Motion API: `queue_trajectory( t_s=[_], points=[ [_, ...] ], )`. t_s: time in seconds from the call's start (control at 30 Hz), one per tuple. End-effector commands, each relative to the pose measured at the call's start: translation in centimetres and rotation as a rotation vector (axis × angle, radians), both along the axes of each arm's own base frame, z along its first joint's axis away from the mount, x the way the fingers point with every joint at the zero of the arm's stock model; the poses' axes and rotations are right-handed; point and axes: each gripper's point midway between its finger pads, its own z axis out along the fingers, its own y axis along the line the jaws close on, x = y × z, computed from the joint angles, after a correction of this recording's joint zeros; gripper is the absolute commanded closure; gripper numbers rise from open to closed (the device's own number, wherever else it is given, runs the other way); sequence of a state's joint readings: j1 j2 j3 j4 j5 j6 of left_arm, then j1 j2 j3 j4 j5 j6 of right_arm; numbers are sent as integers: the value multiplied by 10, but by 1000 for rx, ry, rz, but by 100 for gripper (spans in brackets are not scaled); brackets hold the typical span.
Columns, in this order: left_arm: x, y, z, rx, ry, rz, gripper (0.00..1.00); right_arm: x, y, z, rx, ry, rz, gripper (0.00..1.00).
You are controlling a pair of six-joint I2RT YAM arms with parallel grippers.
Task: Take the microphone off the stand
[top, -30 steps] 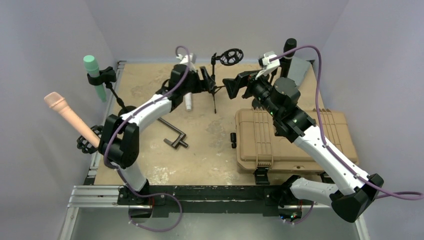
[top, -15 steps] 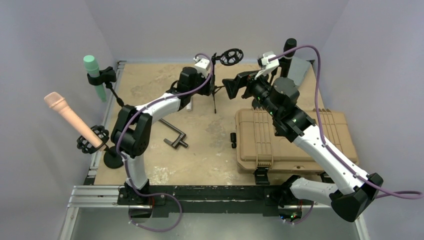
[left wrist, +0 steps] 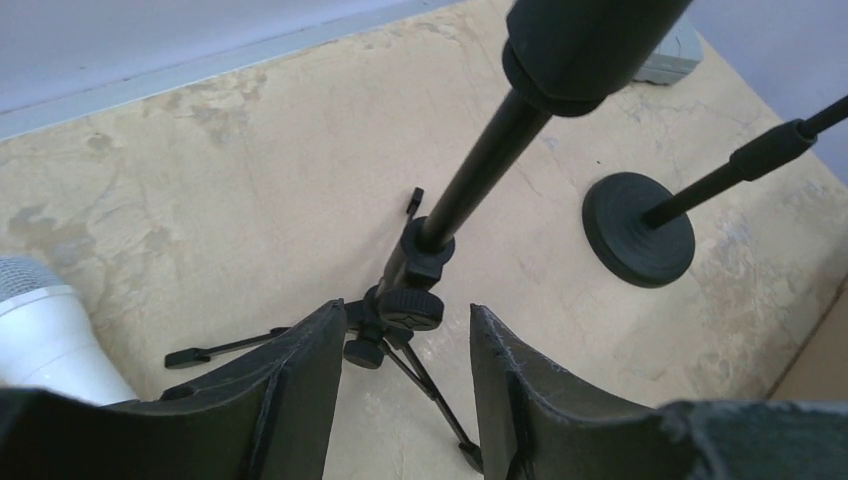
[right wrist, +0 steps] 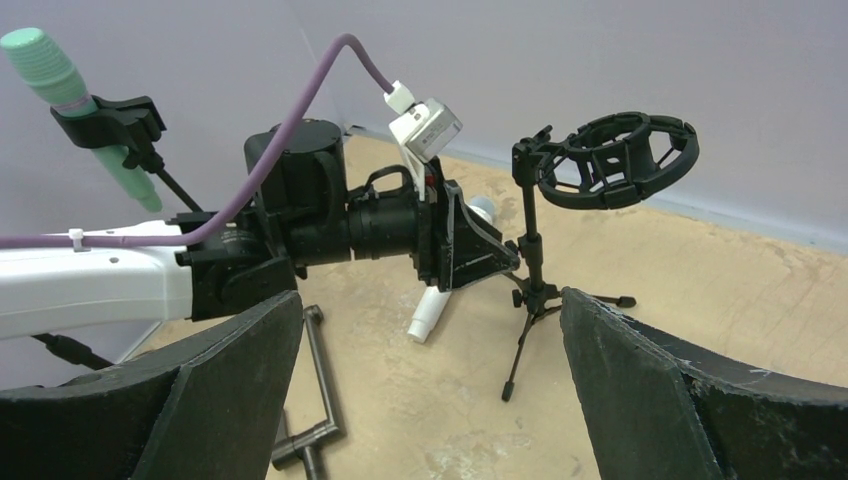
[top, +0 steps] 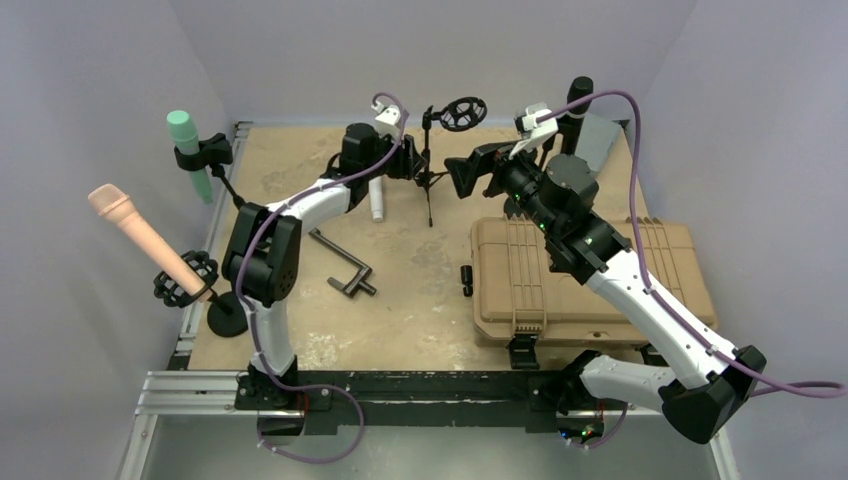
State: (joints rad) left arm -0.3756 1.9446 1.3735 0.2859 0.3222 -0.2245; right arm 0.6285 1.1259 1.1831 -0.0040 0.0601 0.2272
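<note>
On my surface (top: pixel 420 310): tan hard case (top: pixel 600 275), lid shut, right side. Black metal crank (top: pixel 343 266) lies flat left of it, well apart. Lavender walls (top: pixel 420 50) all round.

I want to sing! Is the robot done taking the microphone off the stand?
Looks done: the white microphone lies on the table, and the tripod's ring holder is empty. In hand: nothing. The left gripper hangs open by the tripod, and the right gripper is wide open. Left: maybe the green microphone and pink microphone, both in stands.
</note>
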Motion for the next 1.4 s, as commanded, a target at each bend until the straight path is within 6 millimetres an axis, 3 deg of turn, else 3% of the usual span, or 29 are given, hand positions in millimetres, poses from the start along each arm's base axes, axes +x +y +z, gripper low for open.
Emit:
queue_trajectory(
  t_s=[0.0,0.3,0.5,0.57,0.7,0.8,1.0,1.37],
  points=[
    [1,-21,29,-68,-74,-94,52,1,1,9,22,-12,-2,1],
    [10,-22,23,-54,-42,-79,62,1,2,10,29,-9,2,1],
    [9,-24,21,-46,18,-100,83,0,1,11,31,-11,1,1],
    [6,-24,21,-59,28,-100,82,-1,1,11,33,-15,1,1],
    [3,-25,21,-73,34,-112,67,-1,1,11,32,-13,2,1],
    [2,-25,20,-82,50,-110,63,-1,2,10,33,-12,6,1],
    [2,-25,17,-83,63,-114,68,-2,1,10,35,-14,4,1],
    [3,-21,6,-81,88,-100,59,0,3,8,32,-10,10,1]
  ],
)
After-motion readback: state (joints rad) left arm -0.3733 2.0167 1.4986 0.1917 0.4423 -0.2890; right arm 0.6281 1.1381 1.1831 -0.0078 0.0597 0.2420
